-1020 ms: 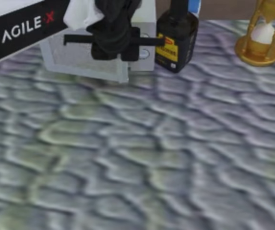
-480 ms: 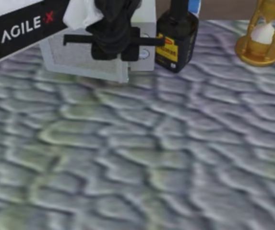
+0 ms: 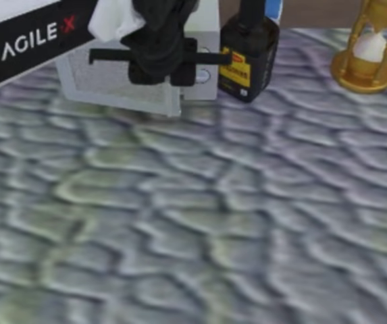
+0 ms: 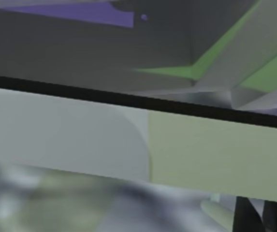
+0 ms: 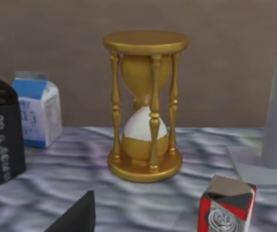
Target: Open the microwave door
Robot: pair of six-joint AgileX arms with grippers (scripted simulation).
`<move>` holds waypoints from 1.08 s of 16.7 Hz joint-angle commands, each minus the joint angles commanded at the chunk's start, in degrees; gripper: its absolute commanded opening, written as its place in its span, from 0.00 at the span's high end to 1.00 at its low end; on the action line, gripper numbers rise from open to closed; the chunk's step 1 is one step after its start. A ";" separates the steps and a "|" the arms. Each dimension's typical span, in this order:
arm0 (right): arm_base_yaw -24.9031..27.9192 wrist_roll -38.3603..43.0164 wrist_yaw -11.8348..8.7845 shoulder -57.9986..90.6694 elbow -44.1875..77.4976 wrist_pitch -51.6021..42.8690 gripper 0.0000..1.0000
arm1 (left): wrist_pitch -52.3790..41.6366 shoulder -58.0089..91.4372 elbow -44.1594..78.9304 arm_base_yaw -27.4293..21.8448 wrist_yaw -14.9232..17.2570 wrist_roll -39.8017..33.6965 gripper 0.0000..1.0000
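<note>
Door [image 3: 122, 86] is sitting at the far left of the tabletop [image 3: 200, 216], on the front of the microwave [image 3: 203, 27]; in the top view it is looking swung slightly out, its free edge standing proud of the knob strip [image 3: 205, 74]. Not wide open yet, by my reading.

Left gripper [image 3: 159, 57] is hanging right over the door's upper edge, covering the handle area. Cannot tell whether its jaws are spread or pinching the door; the left wrist view is showing only close flat panels.

Right gripper is out of the top view; jaws' state cannot be told. Its wrist camera is facing an hourglass [image 5: 145, 106].

Bottle [image 3: 248, 57] is standing just beside the microwave's right.

Doing it well: pulling along the door's arc about the hinge, not straight out, so the grip is not slipping and the box is not dragging.
</note>
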 joint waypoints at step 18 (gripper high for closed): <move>0.00 0.00 0.00 0.00 0.00 0.00 0.00 | 3.83 -5.38 -7.95 0.90 3.25 6.25 1.00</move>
